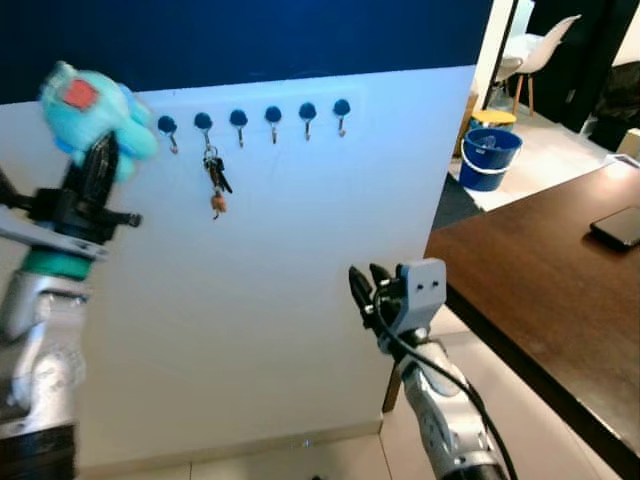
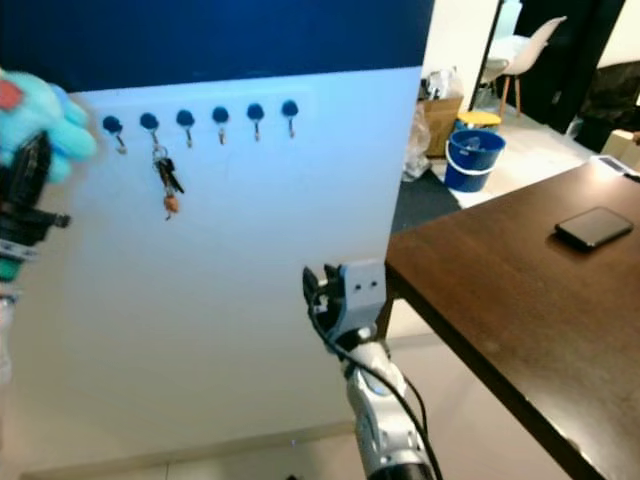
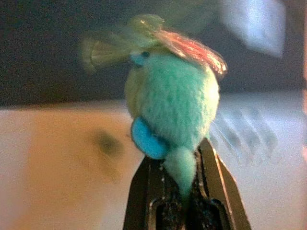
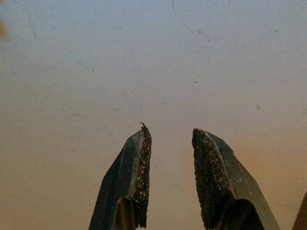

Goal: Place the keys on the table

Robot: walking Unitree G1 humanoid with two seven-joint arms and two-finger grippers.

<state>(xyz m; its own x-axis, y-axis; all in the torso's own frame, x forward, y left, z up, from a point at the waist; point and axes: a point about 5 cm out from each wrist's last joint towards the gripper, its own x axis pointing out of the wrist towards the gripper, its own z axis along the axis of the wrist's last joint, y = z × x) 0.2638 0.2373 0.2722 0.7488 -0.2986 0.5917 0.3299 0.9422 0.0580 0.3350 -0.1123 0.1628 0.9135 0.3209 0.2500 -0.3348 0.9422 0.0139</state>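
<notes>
The keys (image 1: 215, 180) hang on the second wall hook (image 1: 203, 122), well apart from the dark surface (image 1: 540, 270). The left gripper (image 1: 98, 160) has its fingers clamped on a teal plush toy (image 1: 95, 105); the right gripper (image 1: 368, 290) holds its fingers narrowly apart near the wall. Reach with the free right fingers, lift the ring up off the hook, then carry it across.

No writing can be read anywhere here. The blue bucket (image 1: 489, 157), off to the right of the white wall (image 1: 300, 290), carries a pale patch on its side (possibly a label), but it is far too small and soft to make out. The dark phone (image 2: 594, 227) lying on the brown table (image 2: 520, 300), right of that same wall, shows a blank black face. The turquoise plush toy (image 3: 175, 100), held up in the left gripper in front of the wall, has a red patch on top with no letters or numbers that can be told.
</notes>
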